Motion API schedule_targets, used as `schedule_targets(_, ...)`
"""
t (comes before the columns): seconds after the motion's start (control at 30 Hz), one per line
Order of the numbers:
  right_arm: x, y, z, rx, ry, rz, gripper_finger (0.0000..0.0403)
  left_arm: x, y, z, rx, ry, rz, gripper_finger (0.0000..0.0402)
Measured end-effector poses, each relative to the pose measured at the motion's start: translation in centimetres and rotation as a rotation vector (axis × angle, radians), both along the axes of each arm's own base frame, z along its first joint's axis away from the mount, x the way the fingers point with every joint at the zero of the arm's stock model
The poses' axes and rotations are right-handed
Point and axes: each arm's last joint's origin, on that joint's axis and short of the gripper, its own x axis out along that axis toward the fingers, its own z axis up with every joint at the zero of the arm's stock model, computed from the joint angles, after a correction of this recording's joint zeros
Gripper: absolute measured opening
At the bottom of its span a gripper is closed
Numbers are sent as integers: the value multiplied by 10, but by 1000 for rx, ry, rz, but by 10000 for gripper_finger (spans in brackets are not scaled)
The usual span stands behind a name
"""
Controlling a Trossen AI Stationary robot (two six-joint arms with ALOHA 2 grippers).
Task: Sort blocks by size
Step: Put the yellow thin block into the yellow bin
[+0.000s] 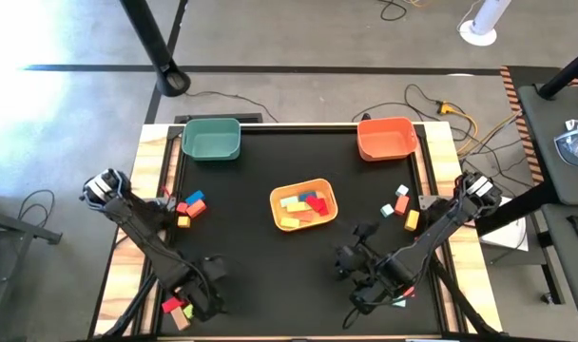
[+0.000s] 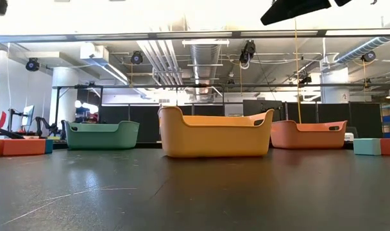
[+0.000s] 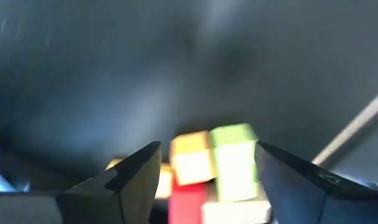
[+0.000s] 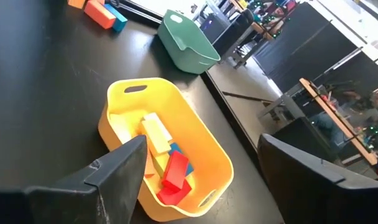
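Over the near left corner of the table (image 1: 260, 171), the left gripper (image 3: 207, 180) is hanging with its fingers spread wide on either side of a small cluster of blocks (image 3: 217, 171): yellow, green and red ones lying just beside each other. From above, that cluster (image 1: 178, 309) is lying at the table's near left edge. Near the middle, the yellow bin (image 1: 304, 205) is holding several blocks (image 1: 303, 204), among them yellow, red and blue ones. The right gripper (image 4: 198, 180) is hovering open and empty, near that bin on its near right side. More blocks (image 1: 190, 208) are lying on the table's left side, and another few (image 1: 401, 205) on its right. At the far edge, the green bin (image 1: 211, 139) is sitting to the left and the orange bin (image 1: 386, 139) to the right
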Motion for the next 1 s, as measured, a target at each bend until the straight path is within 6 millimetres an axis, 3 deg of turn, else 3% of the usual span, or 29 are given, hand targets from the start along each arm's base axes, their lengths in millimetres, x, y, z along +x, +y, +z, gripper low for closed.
schedule_targets(0.13,0,0,0,2,-2,0,301,-17,16,-15,9,104,30,244)
schedule_targets(0.47,-4,-3,-12,-3,8,-10,318,-50,47,-24,-51,177,119,244)
schedule_targets(0.6,-7,-6,-18,9,-1,-23,322,-52,46,-34,-129,216,112,253)
schedule_targets(0.83,-8,-6,-20,13,-6,-27,317,-47,41,-49,-115,257,75,301)
schedule_targets(1.0,-7,-6,-20,14,-8,-27,314,-42,33,-58,-118,312,15,312)
